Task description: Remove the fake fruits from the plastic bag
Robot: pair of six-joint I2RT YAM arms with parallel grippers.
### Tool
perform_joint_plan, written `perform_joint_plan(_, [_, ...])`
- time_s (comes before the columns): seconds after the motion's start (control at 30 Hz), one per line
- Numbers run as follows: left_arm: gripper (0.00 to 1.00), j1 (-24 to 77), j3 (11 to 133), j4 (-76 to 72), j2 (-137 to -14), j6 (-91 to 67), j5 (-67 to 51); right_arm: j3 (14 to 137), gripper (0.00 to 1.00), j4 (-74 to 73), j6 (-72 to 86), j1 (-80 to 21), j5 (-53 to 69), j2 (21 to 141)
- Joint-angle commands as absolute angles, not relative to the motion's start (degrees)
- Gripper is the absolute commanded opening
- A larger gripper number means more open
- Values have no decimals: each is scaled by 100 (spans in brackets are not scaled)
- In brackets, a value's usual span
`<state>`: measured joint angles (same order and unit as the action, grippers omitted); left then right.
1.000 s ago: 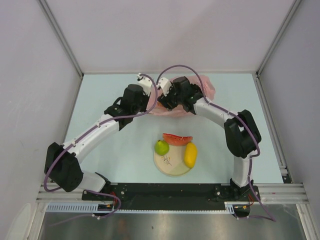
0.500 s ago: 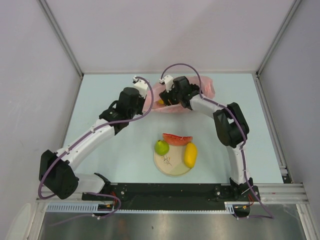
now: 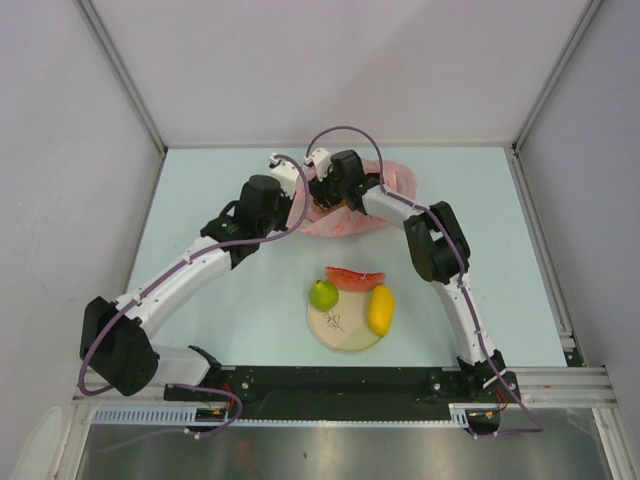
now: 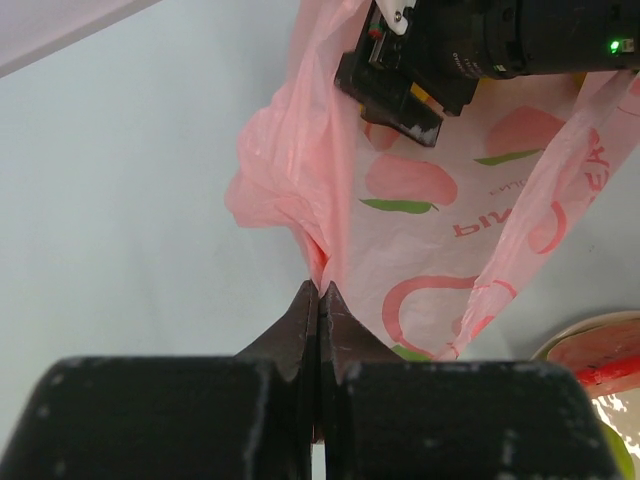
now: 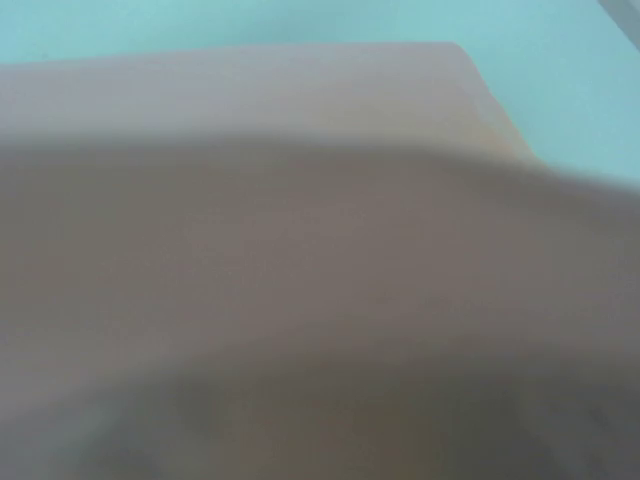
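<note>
**Plastic bag pinched at one edge, second gripper at its opening**

The plastic bag [image 3: 345, 222], pink film with red print, lies crumpled on the table [image 3: 200, 200]. It starts at the fingertips of the left gripper [image 4: 318, 300] and spreads ahead of them and to their right. Those fingers are pressed together with a fold of the bag's near edge clamped between them. Seen from above, the bag's long axis runs across the table, from the left fingers out toward the right-hand side.

The right gripper [image 4: 392, 92] sits just beyond the left fingers, over the bag's upper folds. Its own camera is blanketed by blurred pink film, which suggests it is at or inside the opening. Its fingers stand apart. A small yellow patch shows against it, and what that patch is cannot be told.

Any fruits left inside would lie ahead of the right fingers, making that arm the nearer for the coming reach, while the left arm anchors the edge.

Well behind both sets of fingers, toward the arm bases, a pear [image 3: 322, 294] and a yellow fruit [image 3: 381, 309] rest on a plate [image 3: 350, 340]. A watermelon slice [image 3: 354, 277] lies at the plate's far rim.
</note>
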<state>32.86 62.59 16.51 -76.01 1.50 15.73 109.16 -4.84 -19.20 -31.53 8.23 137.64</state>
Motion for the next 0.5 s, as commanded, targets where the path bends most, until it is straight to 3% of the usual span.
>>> perform_joint_plan(0.0, [0,3305,6442,1538,-7638,106,1441,11022,57,-351,-2092,-3120,1168,13659])
perform_joint_plan(0.03, [0,3305,6442,1538,-7655,97,1441,10987,46,-395,-2118,-3138,1186,13562])
perform_joint_plan(0.13, [0,3305,6425,1503,-7673,62,1441,10655,31,-422,-2223,-3146,1274,13046])
perform_joint_plan(0.47, [0,3305,6258,1213,-7646,35,1468,8491,15,-447,-2497,-3085,2012,10742])
